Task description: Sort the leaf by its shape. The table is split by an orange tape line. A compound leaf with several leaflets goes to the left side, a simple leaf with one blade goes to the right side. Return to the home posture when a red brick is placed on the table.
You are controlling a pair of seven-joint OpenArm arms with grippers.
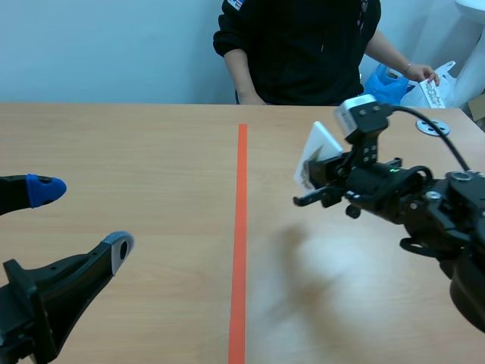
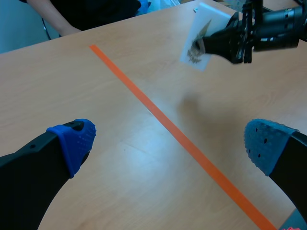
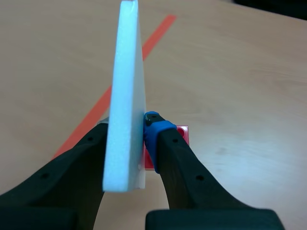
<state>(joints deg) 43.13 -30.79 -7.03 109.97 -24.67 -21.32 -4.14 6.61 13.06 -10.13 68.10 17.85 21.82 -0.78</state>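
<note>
Carry step: your right gripper pinches the card by its edge, raised over the right half, near the tape line. Left gripper spread, holding nothing. The leaf is too blurred to classify; confirm its shape, then lower on the matching side.

We take this for a robot lab or test room rather than a home. Two black robot arms, the left arm near us and the right arm farther in, stand over a plain wooden table. An orange tape line splits it from near to far. Behind it we see a bare pale blue wall. A person in a dark top sits at the far side, with plastic bags at the far right.
</note>
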